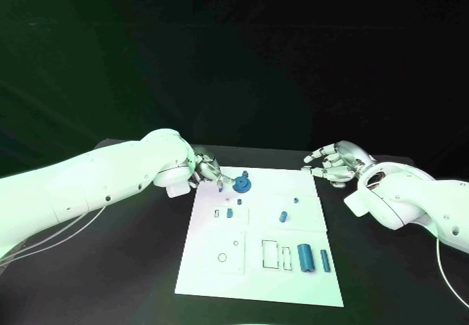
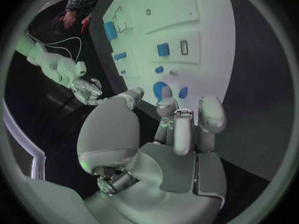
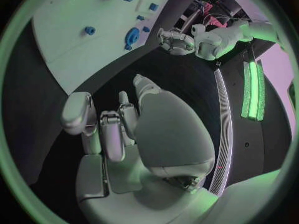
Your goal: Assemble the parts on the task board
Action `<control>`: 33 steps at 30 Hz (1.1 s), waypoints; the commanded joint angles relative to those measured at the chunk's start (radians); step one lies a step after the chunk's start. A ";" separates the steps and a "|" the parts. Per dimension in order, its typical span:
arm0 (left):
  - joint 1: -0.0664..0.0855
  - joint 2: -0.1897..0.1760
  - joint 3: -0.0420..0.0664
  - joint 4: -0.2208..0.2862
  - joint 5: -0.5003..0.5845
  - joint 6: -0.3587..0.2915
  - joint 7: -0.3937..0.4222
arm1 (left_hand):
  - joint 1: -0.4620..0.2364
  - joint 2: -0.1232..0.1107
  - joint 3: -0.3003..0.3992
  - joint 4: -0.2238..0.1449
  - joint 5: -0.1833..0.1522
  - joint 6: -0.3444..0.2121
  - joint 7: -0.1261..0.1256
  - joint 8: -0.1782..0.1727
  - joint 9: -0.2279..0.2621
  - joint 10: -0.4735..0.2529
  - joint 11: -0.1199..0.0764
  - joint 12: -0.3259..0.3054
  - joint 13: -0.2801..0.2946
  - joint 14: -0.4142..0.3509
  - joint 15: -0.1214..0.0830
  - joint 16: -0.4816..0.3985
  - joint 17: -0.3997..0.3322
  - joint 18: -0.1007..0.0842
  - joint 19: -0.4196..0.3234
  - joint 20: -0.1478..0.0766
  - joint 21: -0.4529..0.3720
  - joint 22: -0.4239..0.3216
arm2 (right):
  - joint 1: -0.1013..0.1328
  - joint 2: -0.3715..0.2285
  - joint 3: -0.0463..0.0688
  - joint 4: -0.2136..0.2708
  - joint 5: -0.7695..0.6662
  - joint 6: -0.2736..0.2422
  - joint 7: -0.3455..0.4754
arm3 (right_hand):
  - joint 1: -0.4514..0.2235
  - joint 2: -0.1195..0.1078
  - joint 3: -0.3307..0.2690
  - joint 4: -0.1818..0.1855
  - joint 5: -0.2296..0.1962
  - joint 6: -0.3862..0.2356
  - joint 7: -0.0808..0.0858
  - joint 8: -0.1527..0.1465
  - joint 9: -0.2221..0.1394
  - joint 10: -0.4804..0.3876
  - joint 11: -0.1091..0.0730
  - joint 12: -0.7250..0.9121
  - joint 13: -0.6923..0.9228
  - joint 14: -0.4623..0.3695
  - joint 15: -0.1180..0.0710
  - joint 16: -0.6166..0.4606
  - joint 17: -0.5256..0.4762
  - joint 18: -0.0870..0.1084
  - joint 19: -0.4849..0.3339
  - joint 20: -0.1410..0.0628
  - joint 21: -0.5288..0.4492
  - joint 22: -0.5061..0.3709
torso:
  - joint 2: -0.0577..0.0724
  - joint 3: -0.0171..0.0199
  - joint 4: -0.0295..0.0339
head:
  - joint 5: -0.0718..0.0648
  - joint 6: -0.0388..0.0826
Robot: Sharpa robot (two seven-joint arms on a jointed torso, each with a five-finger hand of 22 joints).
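Task board [image 1: 256, 271]: a white plate, lay flat in the middle of the black counter [image 1: 117, 271], long side running away from the robot.

Parts on the board, all blue: a round disc part [image 1: 243, 184] near the far left corner, with a very small piece [image 1: 240, 200] just beside it on the near side; a small upright piece [image 1: 230, 212] on the left half next to an outlined slot; a small peg [image 1: 283, 217] near the middle; a small piece [image 1: 296, 200] toward the right edge; a thick cylinder [image 1: 306, 257] and a thinner rod [image 1: 325, 260], side by side near the right near corner, beside rectangular outlines.

Left hand [image 1: 205, 169]: hovered at the board's far left corner, just beside the disc part, apart from it. Fingers [image 2: 184, 132] curled inward, holding nothing.

Right hand [image 1: 334, 162]: over the bare counter just off the board's far right corner. Fingers [image 3: 106, 134] curled in toward the palm, holding nothing.
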State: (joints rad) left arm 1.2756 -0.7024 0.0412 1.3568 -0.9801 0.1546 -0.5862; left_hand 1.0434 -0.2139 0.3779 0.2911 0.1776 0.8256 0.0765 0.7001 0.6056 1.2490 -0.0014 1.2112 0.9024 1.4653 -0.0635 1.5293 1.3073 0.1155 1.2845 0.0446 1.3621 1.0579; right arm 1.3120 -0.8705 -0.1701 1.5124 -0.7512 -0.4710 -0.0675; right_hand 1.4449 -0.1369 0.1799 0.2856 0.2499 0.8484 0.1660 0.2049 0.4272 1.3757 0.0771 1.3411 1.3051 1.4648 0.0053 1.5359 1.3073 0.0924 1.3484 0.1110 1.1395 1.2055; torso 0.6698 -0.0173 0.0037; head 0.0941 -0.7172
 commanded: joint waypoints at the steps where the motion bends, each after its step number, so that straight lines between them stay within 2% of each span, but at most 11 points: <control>1: 0.009 0.013 0.001 -0.033 -0.017 -0.002 0.019 | 0.010 0.003 -0.005 0.001 0.006 -0.006 0.004 -0.004 -0.002 -0.003 0.007 -0.006 -0.001 0.076 0.008 -0.005 0.160 -0.014 0.001 0.008 -0.006 0.000 | -0.001 0.001 0.000 -0.001 -0.001 0.005 0.011 | -0.011 0.002 0.005 0.000 0.001 -0.004 -0.001 0.005 0.001 -0.002 0.001 -0.001 0.000 0.079 -0.001 -0.005 0.149 0.010 -0.002 -0.004 -0.001 0.001 | 0.001 -0.0008 0.0015 | 0.001 -0.002; 4: 0.015 0.035 0.001 -0.081 -0.031 0.013 0.022 | 0.015 0.006 -0.011 0.001 0.007 -0.009 0.007 -0.013 -0.006 -0.005 0.010 -0.006 -0.003 0.076 0.010 -0.005 0.159 -0.014 0.001 0.010 -0.006 0.000 | -0.001 0.001 0.000 -0.001 -0.001 0.005 0.012 | -0.011 0.002 0.005 0.000 0.001 -0.004 -0.001 0.005 0.001 -0.002 0.001 -0.001 0.000 0.079 -0.001 -0.005 0.149 0.010 -0.002 -0.004 -0.001 0.001 | 0.001 -0.0019 0.0012 | 0.002 -0.004; 11: 0.020 0.078 -0.003 -0.169 -0.043 0.068 0.037 | 0.023 0.006 -0.028 0.001 0.006 -0.013 0.012 -0.030 -0.015 -0.014 0.015 -0.011 -0.014 0.074 0.016 -0.007 0.155 -0.012 -0.006 0.015 -0.011 -0.010 | -0.001 0.002 0.000 -0.001 -0.001 0.004 0.012 | -0.011 0.002 0.005 0.000 0.001 -0.004 -0.001 0.005 0.001 -0.002 0.001 -0.001 0.000 0.079 -0.001 -0.005 0.149 0.010 -0.002 -0.004 -0.001 0.001 | 0.003 -0.0031 0.0000 | 0.008 -0.006; 14: 0.020 0.095 -0.007 -0.205 -0.045 0.087 0.045 | 0.032 0.010 -0.049 0.001 0.006 -0.026 0.019 -0.052 -0.026 -0.024 0.021 -0.014 -0.023 0.073 0.021 -0.008 0.153 -0.011 -0.012 0.020 -0.014 -0.016 | -0.001 0.001 0.000 -0.001 -0.001 0.003 0.013 | -0.011 0.002 0.005 0.000 0.001 -0.004 -0.001 0.005 0.001 -0.002 0.001 -0.001 0.000 0.079 -0.001 -0.005 0.149 0.010 -0.002 -0.004 -0.001 0.001 | 0.003 -0.0030 -0.0006 | 0.009 -0.007; 18: 0.020 0.113 -0.014 -0.242 -0.045 0.112 0.058 | 0.034 0.013 -0.053 0.002 0.006 -0.026 0.021 -0.056 -0.029 -0.026 0.023 -0.015 -0.025 0.073 0.022 -0.008 0.153 -0.011 -0.012 0.021 -0.015 -0.016 | -0.001 0.001 0.000 0.000 -0.001 -0.002 0.014 | -0.014 0.002 0.008 -0.001 0.001 -0.005 -0.001 0.008 0.001 -0.004 0.001 -0.002 -0.002 0.079 -0.001 -0.006 0.147 0.011 -0.003 -0.004 -0.004 -0.001 | 0.003 -0.0020 -0.0011 | 0.007 -0.009; 22: 0.020 0.131 -0.022 -0.278 -0.048 0.132 0.070 | 0.036 0.016 -0.054 0.001 0.007 -0.025 0.021 -0.058 -0.030 -0.028 0.023 -0.016 -0.027 0.072 0.023 -0.009 0.151 -0.010 -0.015 0.022 -0.016 -0.020 | -0.001 0.002 0.000 0.001 0.000 -0.005 0.016 | -0.014 0.001 0.009 -0.001 0.001 -0.006 -0.001 0.008 0.001 -0.006 0.001 -0.004 -0.005 0.078 -0.002 -0.006 0.145 0.011 -0.003 -0.004 -0.006 -0.003 | 0.004 -0.0029 -0.0019 | 0.008 -0.011; 29: 0.019 0.162 -0.035 -0.330 -0.045 0.153 0.088 | 0.037 0.019 -0.056 0.002 0.007 -0.024 0.022 -0.060 -0.032 -0.031 0.024 -0.018 -0.031 0.072 0.024 -0.009 0.152 -0.009 -0.016 0.022 -0.017 -0.022 | -0.001 0.005 0.000 0.001 0.005 -0.015 0.025 | -0.014 0.001 0.010 -0.001 0.001 -0.006 -0.001 0.009 0.001 -0.009 0.001 -0.008 -0.009 0.077 -0.002 -0.008 0.140 0.012 -0.006 -0.004 -0.011 -0.007 | 0.006 -0.0024 -0.0030 | 0.008 -0.013; 31: 0.018 0.171 -0.039 -0.342 -0.042 0.155 0.091 | 0.037 0.020 -0.057 0.002 0.007 -0.023 0.022 -0.061 -0.033 -0.031 0.024 -0.018 -0.031 0.072 0.024 -0.009 0.152 -0.009 -0.016 0.023 -0.017 -0.021 | -0.001 0.006 0.000 0.001 0.014 -0.026 0.036 | -0.016 -0.002 0.016 -0.002 0.001 -0.011 -0.001 0.013 0.001 -0.032 0.001 -0.034 -0.038 0.067 -0.002 -0.023 0.103 0.021 -0.029 -0.004 -0.056 -0.041 | 0.005 -0.0020 -0.0031 | 0.007 -0.014; 33: 0.017 0.178 -0.041 -0.353 -0.039 0.156 0.094 | 0.037 0.021 -0.057 0.002 0.007 -0.023 0.022 -0.061 -0.033 -0.032 0.024 -0.018 -0.031 0.072 0.024 -0.009 0.152 -0.009 -0.016 0.023 -0.017 -0.021 | -0.001 0.007 0.000 0.000 0.031 -0.042 0.051 | -0.020 -0.008 0.035 -0.002 0.001 -0.022 -0.001 0.025 0.001 -0.109 0.001 -0.125 -0.138 0.028 -0.002 -0.082 -0.018 0.050 -0.112 -0.003 -0.209 -0.158 | 0.004 -0.0025 -0.0031 | 0.007 -0.015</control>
State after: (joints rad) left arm 1.2927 -0.5320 0.0007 1.0111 -1.0225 0.2770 -0.5207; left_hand 1.0748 -0.1983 0.3270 0.2924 0.1821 0.8059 0.0963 0.6452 0.5735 1.2240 0.0235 1.1965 0.8715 1.4686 -0.0461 1.5253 1.3073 0.1156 1.2729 0.0633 1.3504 1.0370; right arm 1.3118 -0.8650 -0.1701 1.5120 -0.7419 -0.4860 -0.0561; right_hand 1.4312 -0.1424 0.2105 0.2833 0.2499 0.8309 0.1652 0.2266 0.4268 1.2844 0.0802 1.2350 1.1879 1.4648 0.0053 1.4667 1.2913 0.1322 1.2538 0.1076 0.9628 1.0712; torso 0.6746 -0.0198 0.0009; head 0.1014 -0.7306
